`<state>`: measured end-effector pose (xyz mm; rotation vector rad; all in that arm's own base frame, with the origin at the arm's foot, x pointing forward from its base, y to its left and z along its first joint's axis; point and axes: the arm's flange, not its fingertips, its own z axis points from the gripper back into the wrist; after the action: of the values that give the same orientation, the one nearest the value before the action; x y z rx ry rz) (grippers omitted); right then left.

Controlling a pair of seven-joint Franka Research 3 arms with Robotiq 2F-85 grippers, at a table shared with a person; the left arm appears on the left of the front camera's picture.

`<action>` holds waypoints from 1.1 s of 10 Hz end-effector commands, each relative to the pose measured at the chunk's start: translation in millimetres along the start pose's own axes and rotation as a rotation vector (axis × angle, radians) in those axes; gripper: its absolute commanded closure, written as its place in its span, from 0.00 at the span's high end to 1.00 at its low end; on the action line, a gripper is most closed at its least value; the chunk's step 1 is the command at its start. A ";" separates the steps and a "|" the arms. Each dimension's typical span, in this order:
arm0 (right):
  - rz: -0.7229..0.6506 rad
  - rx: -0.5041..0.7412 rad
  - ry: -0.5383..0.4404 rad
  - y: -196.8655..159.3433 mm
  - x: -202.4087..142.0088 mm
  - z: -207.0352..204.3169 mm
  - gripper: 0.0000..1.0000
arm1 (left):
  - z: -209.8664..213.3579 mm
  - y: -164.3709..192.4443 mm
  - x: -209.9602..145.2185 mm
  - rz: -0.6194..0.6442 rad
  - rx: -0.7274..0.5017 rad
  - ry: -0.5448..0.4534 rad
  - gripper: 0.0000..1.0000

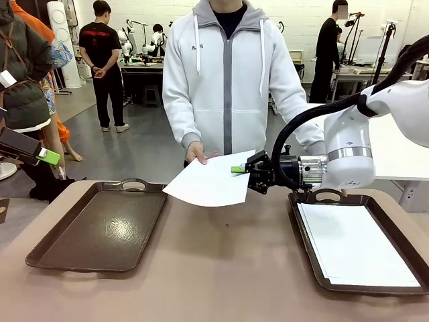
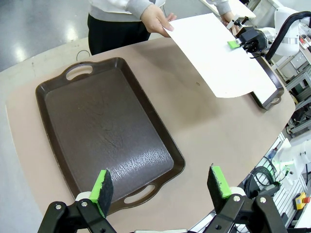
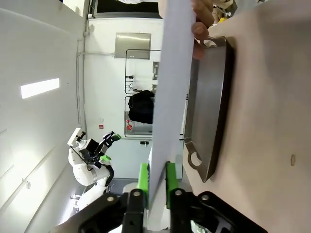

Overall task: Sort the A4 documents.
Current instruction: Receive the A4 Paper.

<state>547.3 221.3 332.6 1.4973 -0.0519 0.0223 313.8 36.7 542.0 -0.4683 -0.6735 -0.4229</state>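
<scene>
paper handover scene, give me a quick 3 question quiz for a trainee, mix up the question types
1. True or false: the right gripper is shut on the edge of the paper sheet that the person's hand holds at its far side.
2. Which brown tray already has paper in it? A) the tray on the robot's left B) the tray on the robot's right C) both
3. Fill in: the left gripper hovers with its jaws ____ above the near end of the left tray.

Key: 1 true; 2 B; 3 open
</scene>
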 end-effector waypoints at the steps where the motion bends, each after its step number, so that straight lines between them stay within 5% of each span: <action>1: -0.025 0.004 0.018 -2.1 4.1 3.1 0.00 | -0.3 1.3 -0.2 -0.007 -0.022 -0.006 1.00; 10: 0.003 0.044 0.066 -0.4 6.0 15.4 0.00 | -0.3 1.3 -0.2 -0.007 -0.022 -0.006 1.00; 11: -0.019 0.003 -0.003 -4.9 1.7 6.0 0.00 | -0.3 1.3 -0.2 -0.007 -0.022 -0.006 1.00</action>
<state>549.0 211.6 330.5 1.5145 -0.0291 0.0237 313.8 36.7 542.0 -0.4683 -0.6735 -0.4229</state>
